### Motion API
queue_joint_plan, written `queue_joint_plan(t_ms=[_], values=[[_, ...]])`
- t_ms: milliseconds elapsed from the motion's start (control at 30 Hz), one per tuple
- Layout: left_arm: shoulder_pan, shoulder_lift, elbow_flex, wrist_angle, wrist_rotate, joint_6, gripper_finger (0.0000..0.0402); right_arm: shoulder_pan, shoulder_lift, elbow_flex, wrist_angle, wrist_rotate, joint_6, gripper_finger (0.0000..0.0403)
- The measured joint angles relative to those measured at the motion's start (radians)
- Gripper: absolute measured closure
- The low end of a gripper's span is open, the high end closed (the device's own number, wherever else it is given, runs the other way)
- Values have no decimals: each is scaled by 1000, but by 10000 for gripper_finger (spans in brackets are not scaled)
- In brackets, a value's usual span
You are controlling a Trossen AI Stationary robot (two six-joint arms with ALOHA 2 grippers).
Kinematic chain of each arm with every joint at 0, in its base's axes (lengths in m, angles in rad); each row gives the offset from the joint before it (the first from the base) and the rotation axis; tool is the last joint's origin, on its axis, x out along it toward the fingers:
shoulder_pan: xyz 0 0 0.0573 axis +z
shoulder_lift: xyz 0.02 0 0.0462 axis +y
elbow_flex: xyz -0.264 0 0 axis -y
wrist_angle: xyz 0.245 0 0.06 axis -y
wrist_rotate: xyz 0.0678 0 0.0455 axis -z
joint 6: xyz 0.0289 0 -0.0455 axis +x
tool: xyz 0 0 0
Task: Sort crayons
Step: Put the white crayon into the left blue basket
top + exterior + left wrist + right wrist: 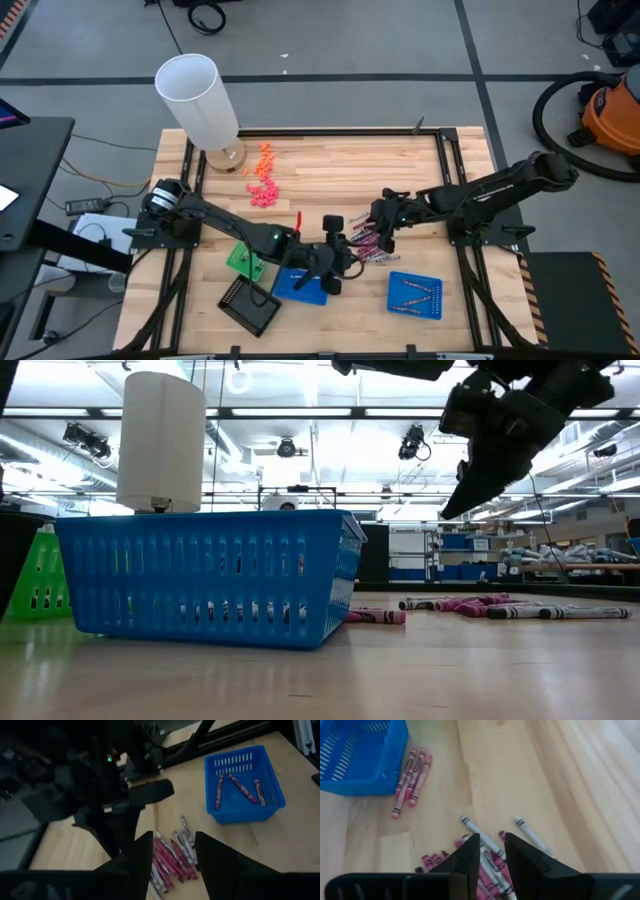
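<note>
Your left tool [330, 262] hangs over the middle of the bench [330, 165], just above the near blue basket [300, 285], and its fingers [137, 855] stand apart with nothing between them; past them you can see the loose crayons [172, 857] fanned out on the wood — pinkish-red ones mixed with silvery-grey ones. Your right tool [383, 228] hovers over the far edge of that same pile, its fingers [470, 852] a narrow gap apart and holding nothing, the tips well above the crayons without touching as far as the wrist view shows. Four pinkish-red crayons [411, 775] lie bunched together on the bench just beside the corner of a blue basket. The other blue basket [414, 294], toward the right arm's side, has three reddish crayons [239, 787] lying inside it. From the low view the pile lies flat on the bench, well clear of the basket wall [205, 580]. A green basket [243, 260] and a black tray [250, 303] sit near the left arm — both partly covered by it
</note>
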Motion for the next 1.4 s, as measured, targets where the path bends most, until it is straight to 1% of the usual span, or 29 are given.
queue_joint_plan(t_ms=[100, 167, 300, 433, 533, 600, 733, 867, 967, 1233, 1400], values=[[-5, 0, 0, 7, 0, -15, 246, 6, 11, 41, -56, 1, 18, 302], [-11, 0, 0, 7, 8, 8, 246, 9, 16, 77, -120, -2, 22, 302], [-35, 3, -6, 5, 75, 58, 246, 37, 22, 141, -259, -10, -13, 302], [-26, 5, -86, 99, 109, 91, 246, 65, 10, 167, -348, -10, -49, 302], [-1, 5, -144, 176, 171, 87, 246, 74, 3, 167, -398, -10, -58, 302], [13, 5, -170, 192, 217, 59, 246, 75, 0, 167, -426, -10, -53, 302], [27, 5, -215, 201, 257, 1, 246, 72, 27, 167, -396, -6, -51, 302], [30, 5, -247, 231, 257, -34, 246, 75, 108, 167, -322, 9, -93, 302], [24, 5, -248, 224, 257, -55, 246, 58, 170, 167, -278, 11, -149, 302], [-17, -3, -251, 223, 254, -81, 247, -41, 269, 167, -183, 13, -314, 300], [-21, -3, -319, 317, 250, -104, 247, -137, 297, 167, -148, 20, -413, 287]])
